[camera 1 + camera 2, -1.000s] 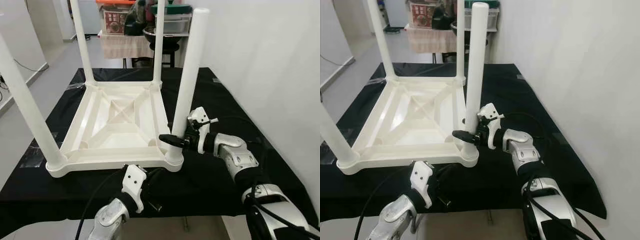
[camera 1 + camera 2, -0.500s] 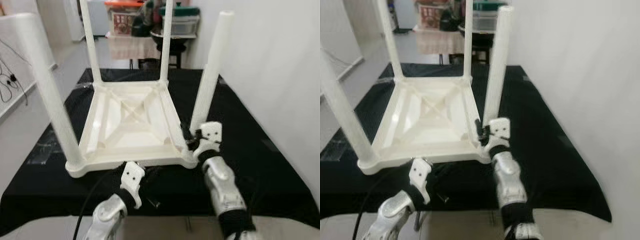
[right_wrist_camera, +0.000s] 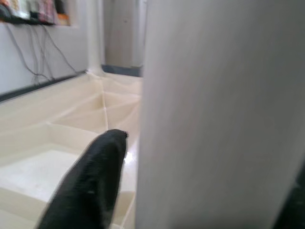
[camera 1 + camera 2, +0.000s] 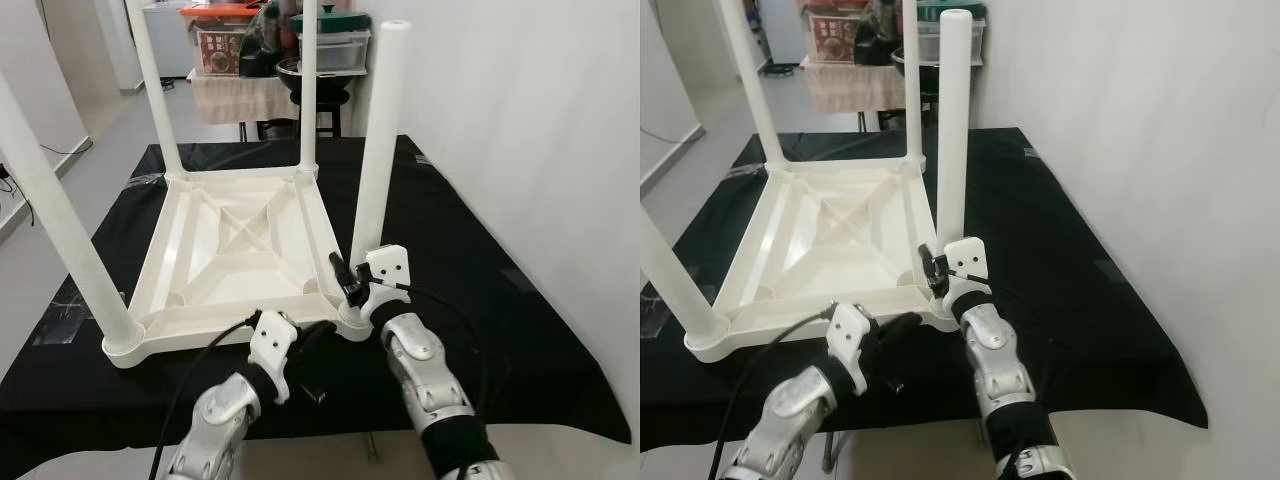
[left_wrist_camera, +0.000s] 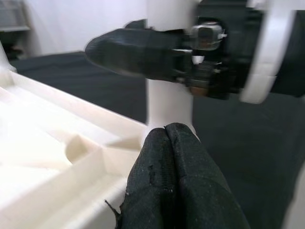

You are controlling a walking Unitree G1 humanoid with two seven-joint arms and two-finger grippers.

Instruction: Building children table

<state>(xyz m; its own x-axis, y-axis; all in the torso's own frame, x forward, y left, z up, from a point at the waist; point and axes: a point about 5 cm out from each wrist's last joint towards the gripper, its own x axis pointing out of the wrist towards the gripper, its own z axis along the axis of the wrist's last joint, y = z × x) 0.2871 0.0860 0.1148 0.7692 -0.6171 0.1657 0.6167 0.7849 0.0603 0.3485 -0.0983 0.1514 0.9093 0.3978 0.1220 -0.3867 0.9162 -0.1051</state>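
Standing upside down on the black surface (image 4: 470,250), the white children's table (image 4: 240,250) has its near right leg (image 4: 378,150) between the right gripper's open fingers; the left gripper (image 4: 318,335), fingers (image 5: 174,186) pressed together, touches the near rim.

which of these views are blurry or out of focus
Both eye views are sharp and evenly lit. In the left wrist view the left end effector is crisp, the right one behind soft. In the right wrist view the table leg is a close blur.
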